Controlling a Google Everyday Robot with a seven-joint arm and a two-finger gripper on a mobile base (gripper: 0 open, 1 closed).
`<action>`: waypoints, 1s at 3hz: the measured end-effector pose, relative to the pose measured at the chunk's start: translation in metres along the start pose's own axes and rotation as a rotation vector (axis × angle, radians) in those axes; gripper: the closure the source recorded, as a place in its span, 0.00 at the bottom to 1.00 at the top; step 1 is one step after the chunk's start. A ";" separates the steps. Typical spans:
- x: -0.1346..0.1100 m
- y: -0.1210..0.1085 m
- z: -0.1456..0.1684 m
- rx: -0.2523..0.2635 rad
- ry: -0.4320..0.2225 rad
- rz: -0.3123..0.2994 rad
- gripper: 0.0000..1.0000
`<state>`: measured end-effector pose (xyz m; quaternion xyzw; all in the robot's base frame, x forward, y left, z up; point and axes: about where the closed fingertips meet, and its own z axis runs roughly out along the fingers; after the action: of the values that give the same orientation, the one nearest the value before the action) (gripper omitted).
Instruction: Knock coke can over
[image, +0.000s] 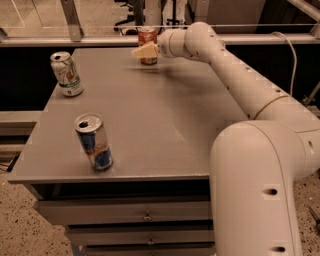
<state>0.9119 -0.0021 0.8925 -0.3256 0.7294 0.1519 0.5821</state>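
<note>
The coke can (147, 39), red-orange with a silver top, stands upright at the far edge of the grey table (165, 125). My gripper (143, 50) reaches across the table from the right. Its pale fingers lie in front of the can's lower half and partly cover it, right at the can or touching it. The white arm runs back to the lower right.
A white can with green and orange print (66, 73) stands at the table's left edge. A blue-and-silver can (93, 141) stands near the front left. A rail and glass panel run behind the table. Drawers sit under the tabletop.
</note>
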 end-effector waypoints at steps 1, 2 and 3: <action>0.004 -0.002 0.003 0.006 -0.002 0.032 0.35; 0.007 -0.004 -0.006 0.015 -0.022 0.070 0.59; -0.009 -0.010 -0.040 0.013 -0.104 0.101 0.92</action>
<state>0.8896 -0.0305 0.9137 -0.2763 0.7146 0.1932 0.6129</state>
